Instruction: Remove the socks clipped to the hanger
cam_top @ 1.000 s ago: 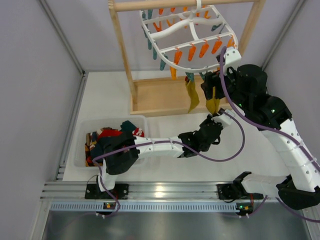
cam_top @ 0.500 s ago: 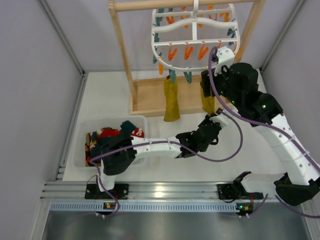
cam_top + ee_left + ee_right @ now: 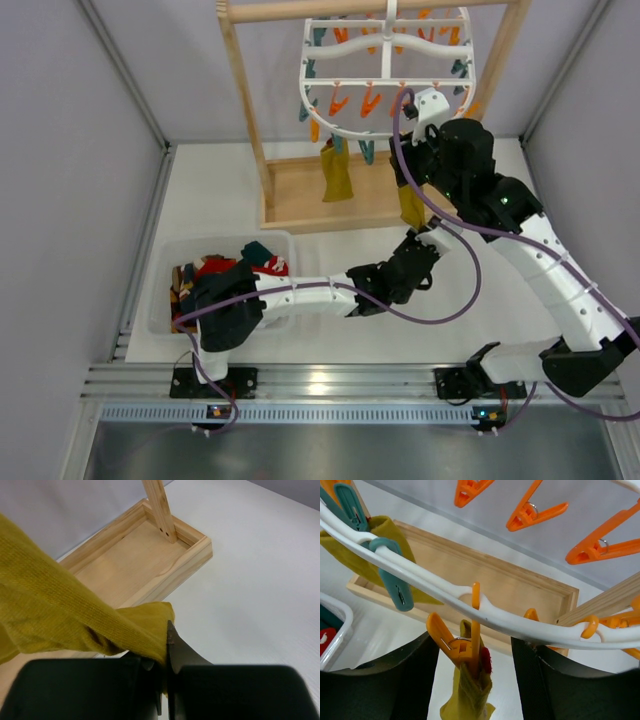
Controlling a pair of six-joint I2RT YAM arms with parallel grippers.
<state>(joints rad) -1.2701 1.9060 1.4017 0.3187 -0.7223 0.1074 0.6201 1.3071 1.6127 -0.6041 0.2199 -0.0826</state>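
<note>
The overhead view alone gives the layout. The white oval hanger (image 3: 386, 30) hangs from the wooden stand (image 3: 243, 100) at the back of the desk (image 3: 210, 190). One mustard sock (image 3: 337, 178) dangles from the left part of its near rim, and a clear bin (image 3: 220, 238) of loose socks (image 3: 215, 268) sits near my left base. My right jaws are up at the rim there, but my own wrist hides how they stand.

My right wrist view fills that in. My two dark fingers (image 3: 395, 680) stand apart, one on each side of an orange peg (image 3: 454, 647). There is a clear gap on the right; on the left the peg's handle meets the finger's edge, and I cannot tell whether they touch. The peg hangs from the rim and pinches the top of the second mustard sock (image 3: 470, 695), which drops down between my fingers. A speck of red sits against the peg; I cannot tell what it is. Further left, a teal peg (image 3: 395, 587) holds the first sock.

My left wrist view shows the lower grip most closely. My left jaws are clamped together on a fold at the bottom of the second mustard sock, well above the desk and near a corner of the stand's tray base (image 3: 135, 560). The fabric is a coarse mustard-yellow knit, running up and to the left out of frame.
</note>
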